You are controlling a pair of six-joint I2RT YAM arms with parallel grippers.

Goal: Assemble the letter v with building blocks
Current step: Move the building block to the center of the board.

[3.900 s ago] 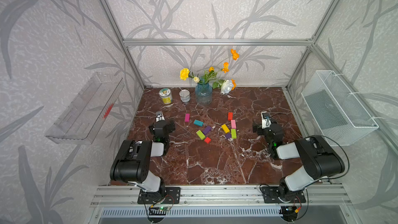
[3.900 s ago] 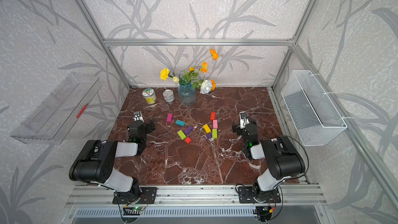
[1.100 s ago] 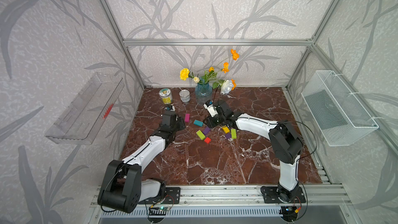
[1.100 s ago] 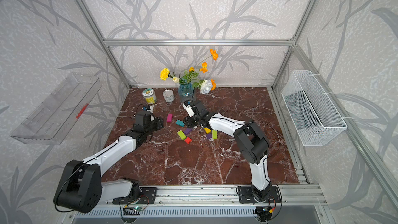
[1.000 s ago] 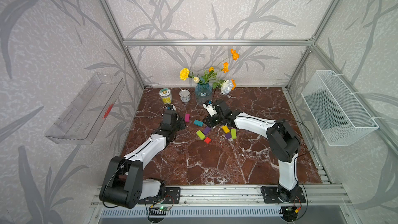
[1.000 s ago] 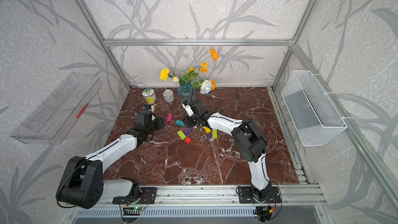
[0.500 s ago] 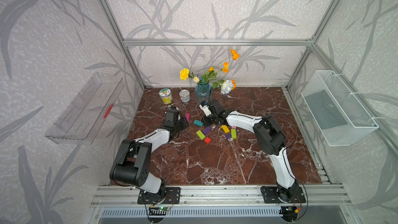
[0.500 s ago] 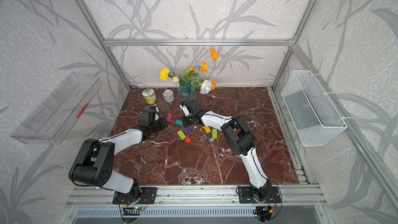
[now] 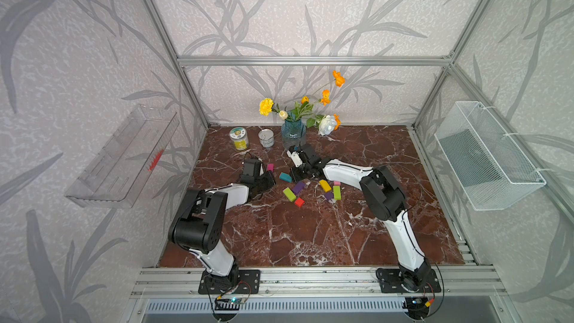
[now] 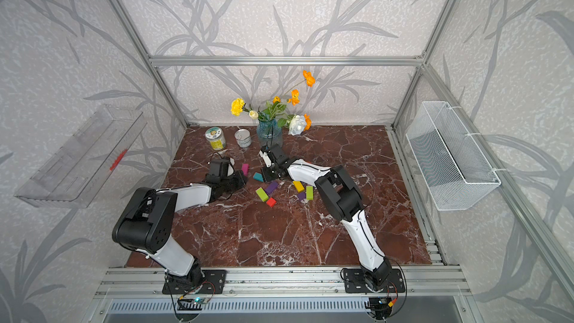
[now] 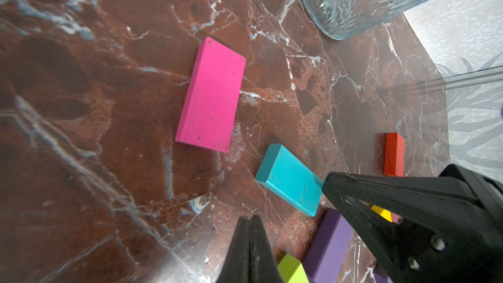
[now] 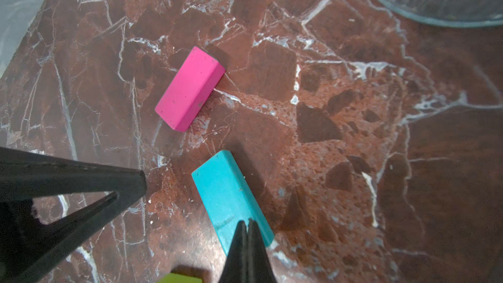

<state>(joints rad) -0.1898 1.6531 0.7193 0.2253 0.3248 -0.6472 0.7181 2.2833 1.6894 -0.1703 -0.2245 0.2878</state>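
The building blocks lie loose on the marble table (image 9: 310, 237). A magenta bar (image 9: 270, 167) and a teal bar (image 9: 284, 177) are farthest back. In front of them are a lime green bar (image 9: 289, 194), a purple bar (image 9: 299, 187), a red cube (image 9: 299, 202), a yellow bar (image 9: 325, 185), another lime bar (image 9: 336, 193) and a purple cube (image 9: 328, 196). My left gripper (image 11: 251, 217) is shut and empty, low beside the magenta bar (image 11: 211, 93). My right gripper (image 12: 247, 221) is shut and empty, tips over the near end of the teal bar (image 12: 231, 197). A red bar (image 11: 393, 155) lies behind.
A blue glass vase (image 9: 293, 133) with flowers stands just behind the right gripper. Two cans (image 9: 239, 138) (image 9: 266, 138) stand at the back left. A wire basket (image 9: 487, 156) hangs on the right wall and a clear tray (image 9: 121, 156) on the left.
Both arms have unfolded from their rest poses and reached to the blocks at the back. Both grippers have closed within the last second. No block has moved.
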